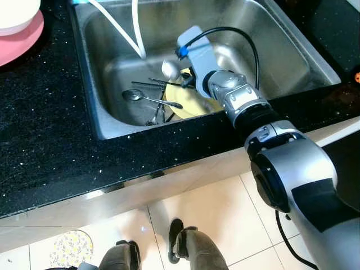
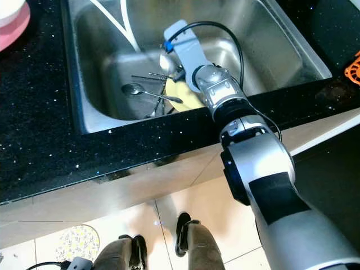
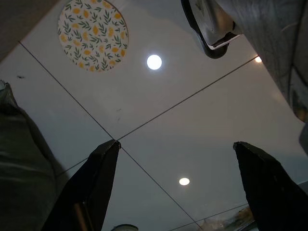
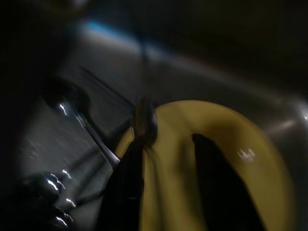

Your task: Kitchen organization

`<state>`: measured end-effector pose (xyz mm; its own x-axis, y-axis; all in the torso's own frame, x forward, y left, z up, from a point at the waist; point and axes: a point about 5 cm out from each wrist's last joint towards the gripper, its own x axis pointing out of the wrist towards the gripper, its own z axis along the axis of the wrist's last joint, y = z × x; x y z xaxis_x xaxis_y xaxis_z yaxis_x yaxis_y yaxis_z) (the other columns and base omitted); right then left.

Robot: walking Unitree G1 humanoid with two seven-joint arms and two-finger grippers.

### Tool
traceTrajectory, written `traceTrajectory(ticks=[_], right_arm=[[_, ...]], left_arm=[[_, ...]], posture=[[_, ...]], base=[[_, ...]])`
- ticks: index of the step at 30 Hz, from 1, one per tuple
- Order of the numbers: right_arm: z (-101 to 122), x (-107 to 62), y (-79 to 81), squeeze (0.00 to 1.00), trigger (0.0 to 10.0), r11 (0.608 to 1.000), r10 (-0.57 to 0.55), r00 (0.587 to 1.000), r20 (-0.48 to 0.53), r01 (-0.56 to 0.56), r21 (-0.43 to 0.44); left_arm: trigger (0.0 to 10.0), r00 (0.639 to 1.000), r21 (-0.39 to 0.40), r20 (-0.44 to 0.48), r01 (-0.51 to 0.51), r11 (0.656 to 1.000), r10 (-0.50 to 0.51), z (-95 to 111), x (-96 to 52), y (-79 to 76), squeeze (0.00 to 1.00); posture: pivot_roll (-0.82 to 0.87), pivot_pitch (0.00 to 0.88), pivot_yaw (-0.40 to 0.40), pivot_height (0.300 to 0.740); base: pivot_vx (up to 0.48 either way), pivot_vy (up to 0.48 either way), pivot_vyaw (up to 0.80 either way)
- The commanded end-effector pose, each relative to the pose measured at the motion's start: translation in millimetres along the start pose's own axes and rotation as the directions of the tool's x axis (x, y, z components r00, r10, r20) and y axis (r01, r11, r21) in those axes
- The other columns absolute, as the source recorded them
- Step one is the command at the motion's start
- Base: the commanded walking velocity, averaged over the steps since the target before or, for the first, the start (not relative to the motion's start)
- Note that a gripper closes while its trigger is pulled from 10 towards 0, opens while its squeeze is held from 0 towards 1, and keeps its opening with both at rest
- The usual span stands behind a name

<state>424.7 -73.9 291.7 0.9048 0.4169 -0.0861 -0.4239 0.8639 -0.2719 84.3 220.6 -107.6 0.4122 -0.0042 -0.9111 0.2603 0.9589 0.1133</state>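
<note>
The right pincer [image 4: 163, 168] reaches down into the sink [image 1: 112, 121], fingers slightly apart over the yellow plate [image 1: 194, 101], which lies among spoons [image 1: 138, 97], probably to lift one of them. The left pincer [image 3: 175, 183] hangs wide open above the floor.

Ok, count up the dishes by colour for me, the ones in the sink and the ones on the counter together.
yellow plate, in the sink: 1
pink plate, on the counter: 1
white dish, stacked on the pink plate: 1
Total: 3
</note>
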Motion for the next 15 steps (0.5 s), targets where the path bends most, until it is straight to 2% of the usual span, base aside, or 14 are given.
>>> traceTrajectory(ticks=[1,2,3,4,5,6,7,9,10,11,12,13,14,15], right_arm=[[-3,0.0,0.2,1.0,10.0,0.987,0.016,0.999,0.048,-0.023,0.159],[3,-2.4,-6.5,0.81,10.0,0.977,0.012,0.996,0.094,-0.031,0.209],[10,-5.2,-13.7,0.0,10.0,0.965,0.008,0.99,0.143,-0.045,0.26],[10,-5.2,-13.7,0.0,10.0,0.965,0.008,0.99,0.143,-0.045,0.26],[22,-10.7,-25.3,0.0,10.0,0.937,0.009,0.975,0.222,-0.086,0.339],[22,-10.7,-25.3,0.0,10.0,0.937,0.009,0.975,0.222,-0.086,0.339],[34,-17.7,-37.0,0.0,10.0,0.902,0.019,0.949,0.316,-0.152,0.405],[55,-34.4,-57.5,0.0,10.0,0.841,0.054,0.865,0.498,-0.308,0.445],[60,-43.5,-64.4,0.0,10.0,0.814,0.091,0.808,0.582,-0.396,0.424],[60,-43.5,-64.4,0.0,10.0,0.814,0.091,0.808,0.582,-0.396,0.424],[61,-53.4,-68.6,0.0,10.0,0.792,0.126,0.737,0.664,-0.478,0.38],[61,-60.2,-70.4,0.0,10.0,0.779,0.148,0.687,0.711,-0.524,0.344],[61,-60.2,-70.4,0.0,10.0,0.779,0.148,0.687,0.711,-0.524,0.344],[52,-67.2,-65.6,0.0,10.0,0.764,0.181,0.645,0.742,-0.567,0.307]], left_arm=[[10.0,0.984,0.032,-0.128,0.131,0.991,-0.126,-33,-5.9,-31.9,0.0],[10.0,0.985,0.032,-0.124,0.128,0.991,-0.123,-29,-4.6,-30.9,0.0],[10.0,0.985,0.032,-0.12,0.125,0.992,-0.121,-26,-3.5,-30.0,0.0],[10.0,0.985,0.032,-0.12,0.125,0.992,-0.121,-26,-3.5,-30.0,0.0],[10.0,0.986,0.034,-0.115,0.123,0.992,-0.118,-22,-2.0,-28.8,0.0],[10.0,0.986,0.034,-0.115,0.123,0.992,-0.118,-22,-2.0,-28.8,0.0],[10.0,0.987,0.036,-0.11,0.118,0.992,-0.114,-17,-0.4,-27.3,0.0],[10.0,0.99,0.038,-0.098,0.11,0.993,-0.106,-9,2.3,-23.6,0.0],[10.0,0.991,0.04,-0.092,0.106,0.994,-0.102,-3,3.8,-21.7,0.0],[10.0,0.991,0.04,-0.092,0.106,0.994,-0.102,-3,3.8,-21.7,0.0],[10.0,0.991,0.044,-0.086,0.102,0.994,-0.098,2,5.2,-19.4,0.0],[10.0,0.992,0.048,-0.082,0.1,0.994,-0.096,5,6.1,-18.0,0.0],[10.0,0.992,0.048,-0.082,0.1,0.994,-0.096,5,6.1,-18.0,0.0],[10.0,0.993,0.054,-0.078,0.092,0.994,-0.088,9,6.8,-14.5,0.0]], posture=[[0.07,0.386,-0.122,0.74],[0.07,0.374,-0.12,0.74],[0.07,0.369,-0.119,0.74],[0.07,0.369,-0.119,0.74],[0.06,0.347,-0.114,0.74],[0.06,0.347,-0.114,0.74],[0.06,0.328,-0.11,0.74],[0.06,0.308,-0.105,0.74],[0.05,0.275,-0.099,0.74],[0.05,0.275,-0.099,0.74],[0.05,0.251,-0.096,0.74],[0.05,0.251,-0.096,0.74],[0.05,0.251,-0.096,0.74],[0.05,0.234,-0.092,0.74]], base=[[0.0,0.0,0.0],[0.0,0.0,0.0],[0.0,0.0,0.0],[0.0,0.0,0.0],[0.0,0.0,0.0],[0.0,0.0,0.0],[0.0,0.0,0.0],[0.0,0.0,0.0],[0.0,0.0,0.0],[0.0,0.0,0.0],[0.0,0.0,0.0],[0.0,0.0,0.0],[0.0,0.0,0.0],[0.0,0.0,0.0]])
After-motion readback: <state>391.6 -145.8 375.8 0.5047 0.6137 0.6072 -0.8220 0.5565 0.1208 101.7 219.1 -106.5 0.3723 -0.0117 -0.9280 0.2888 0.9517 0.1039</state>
